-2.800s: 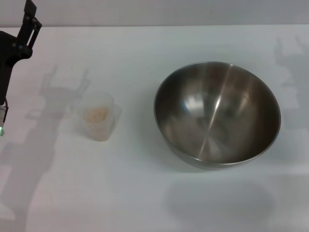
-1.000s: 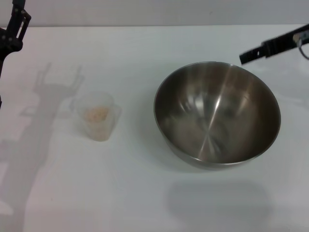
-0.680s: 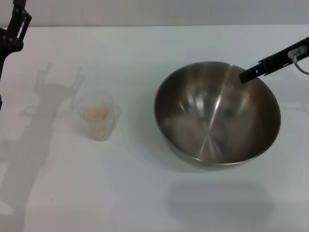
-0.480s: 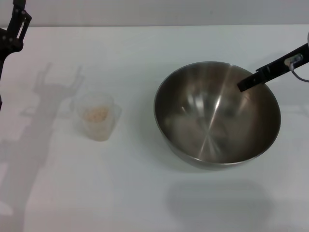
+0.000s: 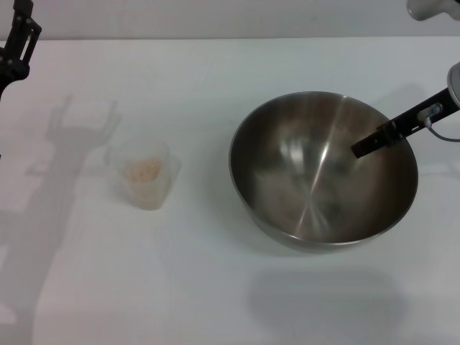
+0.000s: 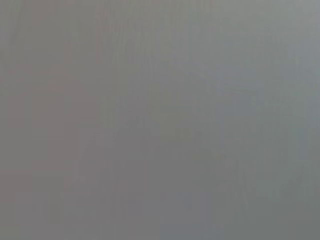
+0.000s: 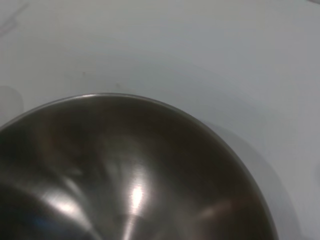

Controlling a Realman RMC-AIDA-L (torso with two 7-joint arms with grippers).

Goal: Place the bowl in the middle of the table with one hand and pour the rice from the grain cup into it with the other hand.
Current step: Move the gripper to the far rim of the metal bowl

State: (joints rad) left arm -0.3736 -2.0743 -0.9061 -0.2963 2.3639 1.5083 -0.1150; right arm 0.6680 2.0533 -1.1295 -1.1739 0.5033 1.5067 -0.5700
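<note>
**Right arm reaches over the bowl; cup of rice stands apart**

The tabletop [image 5: 215, 287] is plain white and fills the head view; shadows of the arms fall across its 9 o'clock side.

The bowl [image 5: 323, 172] sits upright toward 3 o'clock of the tabletop's middle, its brushed steel inside bare; the right wrist view looks down into the same bowl [image 7: 125, 170], its rim curving against the white surface.

The right gripper [image 5: 374, 142] comes in from the 2 o'clock edge of the head view; one dark finger shows slanting down over the bowl's rim at about 2 o'clock, its tip above the inner wall; I cannot tell how wide its fingers stand, nor whether the tip touches the steel.

The left gripper [image 5: 18, 43] is up at the 10 o'clock corner, well apart from both vessels; only part of its dark frame is in view, so its fingers' spread cannot be told; the left wrist view is a blank grey.

The grain cup [image 5: 146, 174] stands upright at 9 o'clock of the bowl, well apart from it; the rice [image 5: 143, 170] lies inside as a small pale beige heap.
</note>
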